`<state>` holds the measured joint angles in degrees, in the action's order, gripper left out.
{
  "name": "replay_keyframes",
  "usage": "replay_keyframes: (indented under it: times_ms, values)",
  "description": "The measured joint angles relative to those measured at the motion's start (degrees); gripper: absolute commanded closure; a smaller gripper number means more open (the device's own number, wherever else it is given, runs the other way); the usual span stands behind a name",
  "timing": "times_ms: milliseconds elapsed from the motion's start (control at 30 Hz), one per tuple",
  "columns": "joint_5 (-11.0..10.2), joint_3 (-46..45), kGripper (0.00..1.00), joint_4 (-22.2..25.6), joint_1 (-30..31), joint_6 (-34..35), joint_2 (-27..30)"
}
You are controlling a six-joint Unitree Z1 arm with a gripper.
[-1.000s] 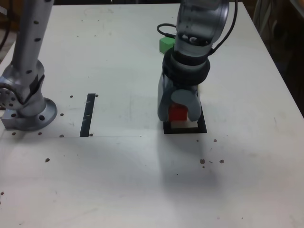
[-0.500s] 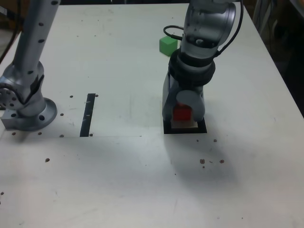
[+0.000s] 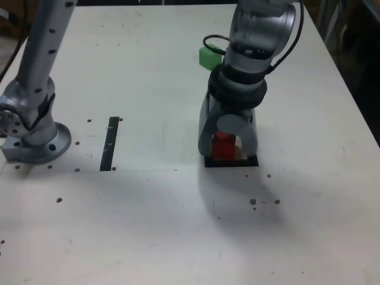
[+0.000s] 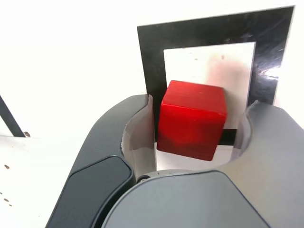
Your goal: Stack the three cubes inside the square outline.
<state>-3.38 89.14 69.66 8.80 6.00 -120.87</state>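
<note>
A: Item one, the table?

B: White top, speckled with small dark holes and marks. A narrow black strip lies on it toward the exterior view's left, well apart from everything else listed.

A: Item two, the square outline?

B: Thick black frame, pale centre. In the exterior view only its near edge shows below the arm.

A: Item three, the cubes?

B: Red cube, one, standing on the pale centre of the square outline, its near lower edge over the inner black border in the wrist view (face glossy, upright as far as I can tell). Green cube, one, on the table farther back, partly behind the arm and a black cable. A third cube is not visible in either view.

A: Item four, the gripper?

B: Grey, pointing down over the square outline, straddling the red cube. Jaws parted partway: the wrist view shows the red cube between them, one grey jaw just beside its side face, a clear gap on the other side. Whether the nearer jaw touches the cube I cannot tell; nothing is clamped.

A: Item five, anything else?

B: The arm's grey base, at the exterior view's left edge, bolted to the table, with a perforated silver link rising from it
</note>
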Motion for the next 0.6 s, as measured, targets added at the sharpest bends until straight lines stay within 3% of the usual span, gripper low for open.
replay_keyframes:
  times_ms: [267, 400, 600]
  values:
    - [-7.9, 4.8, 0.01, 10.3, -2.9, -1.5, 8.7]
    - [-8.8, 6.7, 0.01, 12.1, -6.8, -5.3, 9.5]
    - [-7.9, 8.4, 0.01, 12.4, -14.9, -10.5, 8.2]
